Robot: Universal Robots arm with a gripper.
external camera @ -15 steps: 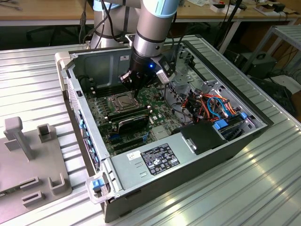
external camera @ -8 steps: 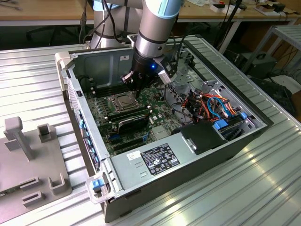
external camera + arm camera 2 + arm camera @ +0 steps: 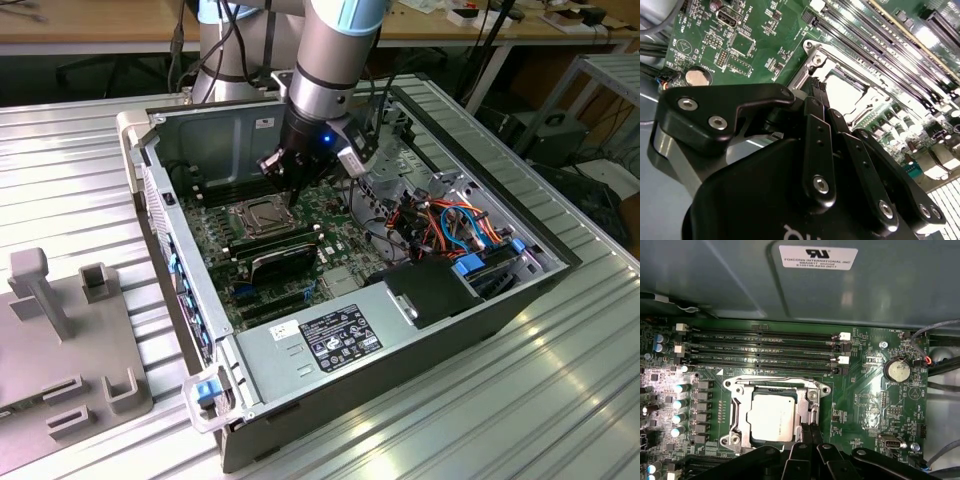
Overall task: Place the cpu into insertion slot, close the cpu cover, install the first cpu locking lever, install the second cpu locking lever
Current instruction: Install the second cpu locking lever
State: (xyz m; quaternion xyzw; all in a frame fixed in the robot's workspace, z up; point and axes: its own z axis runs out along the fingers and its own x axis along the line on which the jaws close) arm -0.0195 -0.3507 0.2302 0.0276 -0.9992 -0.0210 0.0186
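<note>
Fingers (image 3: pixel 810 432) hide cpu cover (image 3: pixel 812 396) edge; locking lever position unclear.

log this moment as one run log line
gripper: shut, empty, at socket edge | cpu: seated in insertion slot | cpu cover: closed over cpu

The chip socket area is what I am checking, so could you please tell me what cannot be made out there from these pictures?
- Near edge of the cpu and cpu cover: first wrist view, hidden behind the gripper.
- Whether either locking lever is latched: too thin to follow in both wrist views.
- Most of the socket in the second wrist view: blocked by the gripper; the rest glares white.
- Socket detail in the exterior view: too small.
</note>
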